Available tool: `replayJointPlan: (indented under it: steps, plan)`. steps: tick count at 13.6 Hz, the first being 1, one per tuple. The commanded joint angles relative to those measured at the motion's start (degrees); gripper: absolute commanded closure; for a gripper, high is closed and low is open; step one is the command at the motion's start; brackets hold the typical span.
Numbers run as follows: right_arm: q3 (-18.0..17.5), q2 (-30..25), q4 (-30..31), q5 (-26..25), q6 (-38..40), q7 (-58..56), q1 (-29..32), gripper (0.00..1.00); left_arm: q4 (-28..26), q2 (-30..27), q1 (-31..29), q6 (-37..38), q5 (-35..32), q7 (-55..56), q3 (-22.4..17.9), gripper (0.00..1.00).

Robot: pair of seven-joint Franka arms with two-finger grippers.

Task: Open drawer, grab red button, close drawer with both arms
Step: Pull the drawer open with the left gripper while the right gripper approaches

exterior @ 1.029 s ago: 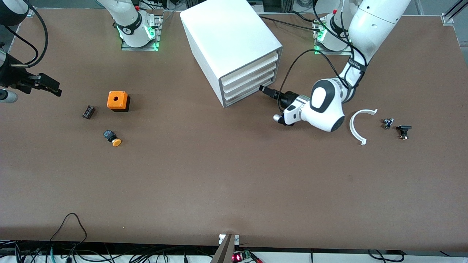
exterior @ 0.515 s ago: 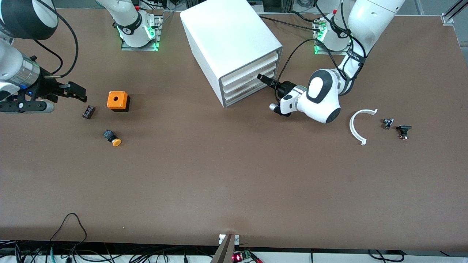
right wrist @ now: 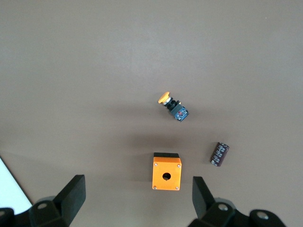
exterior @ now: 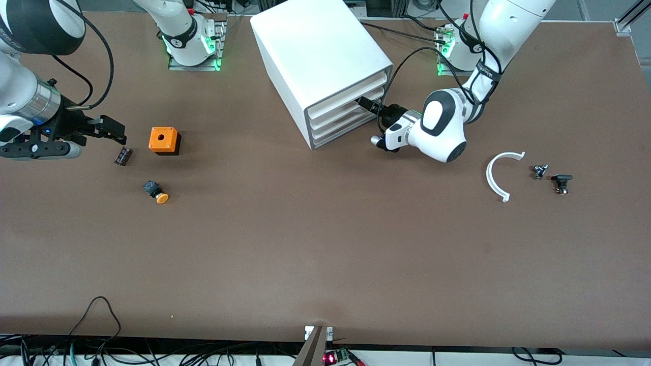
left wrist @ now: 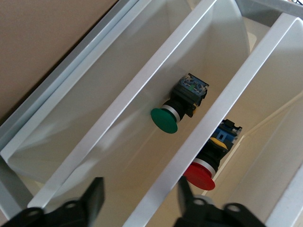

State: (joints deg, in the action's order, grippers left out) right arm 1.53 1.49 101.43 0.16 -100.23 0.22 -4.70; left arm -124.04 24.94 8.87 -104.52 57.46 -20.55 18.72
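Left gripper [left wrist: 137,205], fingers spread and holding nothing, sits right at the front of the white box cabinet [exterior: 320,56] by the table's robot-side edge. Inside 1 wide shallow white plastic drawer [left wrist: 246,99] lies the red-capped push button [left wrist: 208,163]. Right gripper [exterior: 109,129], fingers apart, hangs above the small dark cylinder [exterior: 122,155] near the right arm's end

drawer fronts: left gripper [exterior: 365,103] fingers spread, right at drawer [left wrist: 156,156] lip
inside: button [left wrist: 208,161] close under upper tray
right gripper [exterior: 109,127]: open, table with orange box and small parts below
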Motion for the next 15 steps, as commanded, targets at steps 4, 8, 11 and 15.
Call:
replayJointPlan:
  steps: [4,8,11,15]
  plan:
    - [0.3,4.0,-4.7,0.4,0.2,-0.1,-3.0,0.0,-0.2,-3.0,-1.4,-5.0,-0.8,-1.2,-1.0,1.0]
    - [0.3,7.2,-8.9,0.6,-0.4,-0.3,-4.8,0.0,7.2,-3.8,-5.1,-10.0,-6.9,-1.2,-7.5,1.0]
    - [0.3,10.3,-11.8,0.5,-2.1,-0.9,-8.3,0.0,6.7,-4.0,-5.6,-9.5,-7.0,-1.4,-7.5,0.01]
    - [0.3,14.1,-16.1,0.9,-2.7,-1.0,-14.7,0.0,7.1,-4.5,-5.6,-9.6,-7.0,-1.3,-7.3,0.0]
